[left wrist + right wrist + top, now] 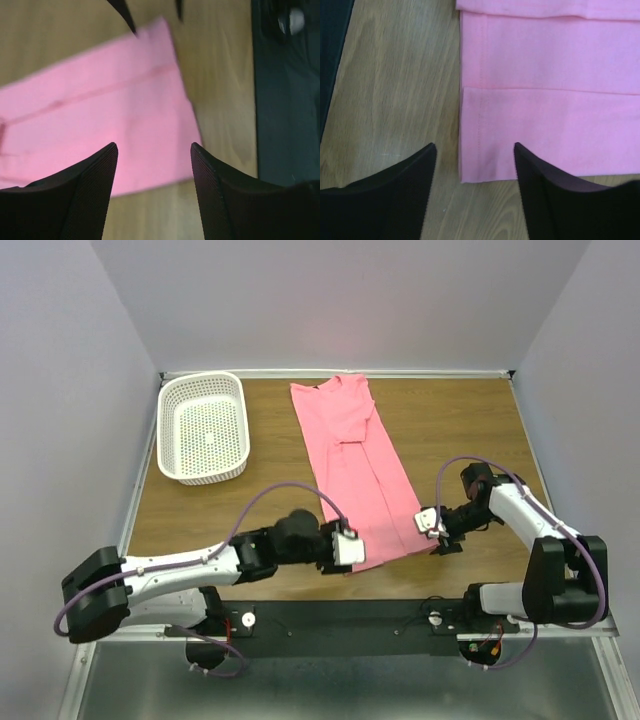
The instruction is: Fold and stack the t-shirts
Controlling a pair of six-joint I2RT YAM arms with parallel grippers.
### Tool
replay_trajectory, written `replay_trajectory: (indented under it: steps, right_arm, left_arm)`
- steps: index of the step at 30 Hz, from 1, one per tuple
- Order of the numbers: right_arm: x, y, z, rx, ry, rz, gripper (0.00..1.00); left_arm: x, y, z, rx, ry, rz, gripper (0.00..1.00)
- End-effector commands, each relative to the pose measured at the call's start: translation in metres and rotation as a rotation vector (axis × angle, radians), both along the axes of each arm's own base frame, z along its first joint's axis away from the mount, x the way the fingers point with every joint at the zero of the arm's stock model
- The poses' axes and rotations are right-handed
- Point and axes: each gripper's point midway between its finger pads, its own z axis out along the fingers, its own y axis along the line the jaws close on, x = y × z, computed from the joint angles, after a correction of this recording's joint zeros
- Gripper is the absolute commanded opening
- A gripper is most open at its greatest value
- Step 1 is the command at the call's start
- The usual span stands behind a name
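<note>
A salmon-pink t-shirt (355, 455) lies flat on the wooden table, its sides folded inward into a long strip, collar at the far end and hem toward the arms. My left gripper (352, 545) is open over the hem's near left corner; the pink cloth (100, 115) shows between and beyond its fingers. My right gripper (428, 523) is open at the hem's near right corner (470, 170), which lies between its fingers, and it grips nothing.
A white perforated plastic basket (203, 427) stands at the far left of the table (470, 430). The black base rail (350, 620) runs along the near edge. Grey walls close in the back and the sides.
</note>
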Motion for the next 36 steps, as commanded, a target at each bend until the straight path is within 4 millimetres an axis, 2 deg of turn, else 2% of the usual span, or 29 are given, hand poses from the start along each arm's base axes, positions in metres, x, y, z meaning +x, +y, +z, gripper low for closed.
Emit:
replay_trajectory:
  steps: [1, 3, 4, 5, 7, 11, 12, 16, 22, 27, 30, 32, 36]
  right_arm:
    - [0.003, -0.009, -0.018, -0.048, -0.074, 0.093, 0.66]
    - [0.002, -0.009, -0.022, -0.052, -0.07, 0.085, 0.65]
    - [0.003, -0.009, -0.024, -0.051, -0.066, 0.076, 0.63]
    - [0.006, -0.008, -0.025, -0.048, -0.075, 0.063, 0.63]
    - [0.009, -0.006, -0.025, -0.034, -0.062, 0.038, 0.59]
    - [0.014, -0.005, -0.022, -0.02, -0.058, 0.017, 0.58]
    - [0.014, -0.005, -0.022, -0.017, -0.057, 0.017, 0.58]
    - [0.018, -0.004, -0.02, -0.006, -0.055, -0.001, 0.58]
    - [0.026, -0.008, -0.02, 0.003, -0.047, -0.035, 0.56]
    - [0.021, -0.009, -0.022, 0.001, -0.049, -0.032, 0.56]
    - [0.015, -0.009, -0.025, -0.004, -0.049, -0.023, 0.58]
    - [0.014, -0.01, -0.026, -0.007, -0.051, -0.02, 0.59]
    - [0.01, -0.011, -0.03, -0.017, -0.048, -0.015, 0.61]
  left_arm:
    - [-0.005, 0.0, -0.01, 0.054, -0.136, 0.067, 0.66]
    - [-0.013, -0.008, -0.035, 0.123, -0.121, 0.041, 0.66]
    - [-0.017, -0.015, -0.036, 0.143, -0.131, 0.033, 0.66]
    - [-0.018, -0.019, -0.053, 0.196, -0.128, 0.02, 0.66]
    - [-0.015, -0.024, -0.071, 0.257, -0.138, 0.016, 0.65]
    - [-0.017, -0.032, -0.084, 0.299, -0.142, -0.016, 0.65]
    - [-0.017, -0.033, -0.093, 0.325, -0.138, -0.02, 0.65]
    - [-0.017, -0.032, -0.107, 0.376, -0.129, -0.022, 0.64]
    - [-0.018, -0.028, -0.14, 0.491, -0.129, -0.009, 0.61]
    - [-0.018, -0.025, -0.159, 0.559, -0.137, 0.0, 0.59]
    - [-0.012, -0.02, -0.167, 0.594, -0.146, 0.036, 0.5]
    - [-0.013, -0.018, -0.169, 0.599, -0.139, 0.035, 0.4]
    - [-0.015, -0.018, -0.164, 0.584, -0.142, 0.029, 0.28]
